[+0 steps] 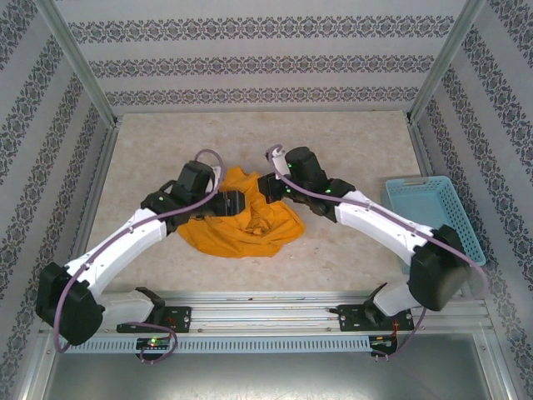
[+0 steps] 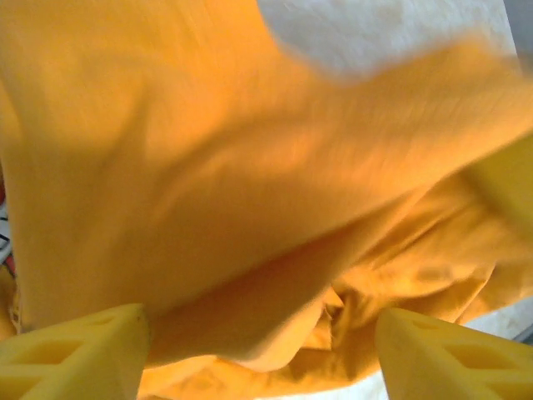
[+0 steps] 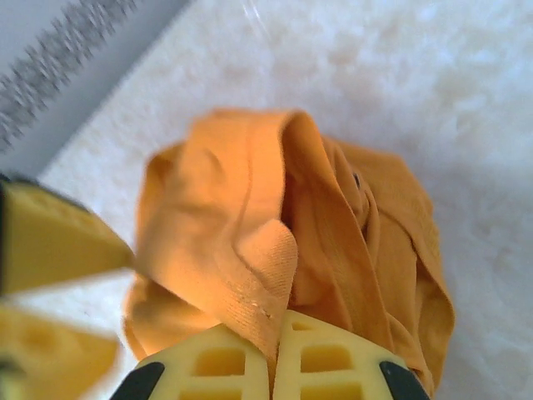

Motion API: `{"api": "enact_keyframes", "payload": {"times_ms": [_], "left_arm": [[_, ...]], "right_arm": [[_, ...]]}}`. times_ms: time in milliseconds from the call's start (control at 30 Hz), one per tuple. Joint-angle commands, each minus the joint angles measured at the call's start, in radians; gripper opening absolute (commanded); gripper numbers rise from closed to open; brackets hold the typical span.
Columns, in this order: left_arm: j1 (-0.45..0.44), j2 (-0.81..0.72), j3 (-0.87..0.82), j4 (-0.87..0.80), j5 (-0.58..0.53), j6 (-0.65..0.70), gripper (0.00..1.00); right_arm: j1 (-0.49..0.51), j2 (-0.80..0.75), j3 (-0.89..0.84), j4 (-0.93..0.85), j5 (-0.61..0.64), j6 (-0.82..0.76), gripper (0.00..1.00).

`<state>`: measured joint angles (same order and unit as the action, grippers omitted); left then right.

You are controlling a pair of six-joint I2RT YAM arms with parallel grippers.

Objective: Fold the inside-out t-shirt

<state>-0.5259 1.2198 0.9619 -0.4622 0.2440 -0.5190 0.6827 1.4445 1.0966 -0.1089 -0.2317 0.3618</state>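
T-shirt [image 1: 241,229] is a crumpled heap mid-table [image 1: 350,142], a bit toward the near edge. Right gripper [image 3: 273,327] has its fingers pressed together on a fold of the cloth. Left gripper [image 2: 260,337] is spread wide with cloth sagging between the fingers, nothing pinched. Light-blue basket [image 1: 433,212] sits at the right edge, well apart.
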Motion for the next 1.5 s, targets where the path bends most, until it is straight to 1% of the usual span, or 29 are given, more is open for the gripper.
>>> {"api": "enact_keyframes", "payload": {"times_ms": [0,100,200,300,367,433,533,600,667,700,733,767,800,867,933,1000,1067,1133,1200,1300,1333,1400,1433,1467], "left_arm": [[-0.066,-0.003,-0.05,0.068,-0.123,0.008,0.78],[-0.102,0.064,-0.06,0.122,-0.125,0.02,0.81],[-0.125,0.142,-0.04,0.151,-0.117,0.035,0.85],[-0.137,0.197,-0.018,0.167,-0.114,0.043,0.86],[-0.137,0.226,-0.007,0.155,-0.165,0.046,0.83],[-0.132,0.254,-0.002,0.145,-0.22,0.059,0.76],[-0.103,0.263,-0.007,0.138,-0.268,0.083,0.56],[-0.049,0.229,-0.038,0.175,-0.245,0.097,0.39],[0.002,0.2,-0.035,0.205,-0.196,0.126,0.25],[0.021,0.194,-0.007,0.195,-0.187,0.149,0.15],[0.033,0.192,0.025,0.184,-0.185,0.174,0.09],[0.049,0.193,0.074,0.167,-0.185,0.203,0.03],[0.065,0.192,0.131,0.144,-0.178,0.227,0.0],[0.108,0.178,0.24,0.1,-0.161,0.237,0.0],[0.149,0.125,0.3,0.122,-0.145,0.211,0.0],[0.168,0.071,0.337,0.168,-0.13,0.198,0.0],[0.168,0.061,0.381,0.171,-0.098,0.199,0.0],[0.168,0.095,0.406,0.162,-0.03,0.196,0.0],[0.167,0.16,0.412,0.118,0.034,0.19,0.0],[0.162,0.243,0.341,0.082,0.06,0.155,0.01],[0.161,0.273,0.32,0.067,0.067,0.147,0.07],[0.156,0.373,0.315,-0.028,0.079,0.153,0.18],[0.149,0.415,0.322,-0.072,0.076,0.165,0.26],[0.136,0.454,0.337,-0.128,0.05,0.179,0.32]], "right_arm": [[-0.011,-0.058,-0.026,0.055,0.033,0.112,0.0],[-0.008,-0.097,-0.011,0.067,0.03,0.144,0.0],[-0.002,-0.111,0.012,0.043,0.046,0.149,0.0],[-0.002,-0.123,0.013,0.023,0.087,0.153,0.0],[-0.009,-0.149,0.001,0.006,0.129,0.163,0.0],[-0.024,-0.179,-0.008,-0.007,0.153,0.178,0.0],[-0.061,-0.235,-0.022,-0.036,0.21,0.213,0.0],[-0.097,-0.263,-0.022,-0.078,0.246,0.226,0.0],[-0.134,-0.274,-0.02,-0.095,0.232,0.232,0.0],[-0.149,-0.274,-0.016,-0.091,0.214,0.231,0.0],[-0.156,-0.272,-0.008,-0.087,0.194,0.229,0.0],[-0.156,-0.269,0.007,-0.082,0.178,0.222,0.0],[-0.15,-0.264,0.027,-0.079,0.158,0.216,0.0],[-0.126,-0.262,0.065,-0.086,0.152,0.201,0.0],[-0.089,-0.277,0.093,-0.094,0.18,0.174,0.0],[-0.061,-0.305,0.082,-0.077,0.213,0.155,0.0],[-0.059,-0.332,0.048,-0.063,0.241,0.175,0.0],[-0.069,-0.345,-0.011,-0.058,0.275,0.215,0.0],[-0.087,-0.343,-0.094,-0.049,0.286,0.271,0.0],[-0.129,-0.323,-0.225,-0.015,0.247,0.361,0.0],[-0.133,-0.317,-0.263,0.002,0.241,0.382,0.0],[-0.135,-0.292,-0.338,0.046,0.23,0.417,0.0],[-0.135,-0.278,-0.361,0.06,0.22,0.426,0.0],[-0.135,-0.264,-0.377,0.068,0.21,0.429,0.0]]}}
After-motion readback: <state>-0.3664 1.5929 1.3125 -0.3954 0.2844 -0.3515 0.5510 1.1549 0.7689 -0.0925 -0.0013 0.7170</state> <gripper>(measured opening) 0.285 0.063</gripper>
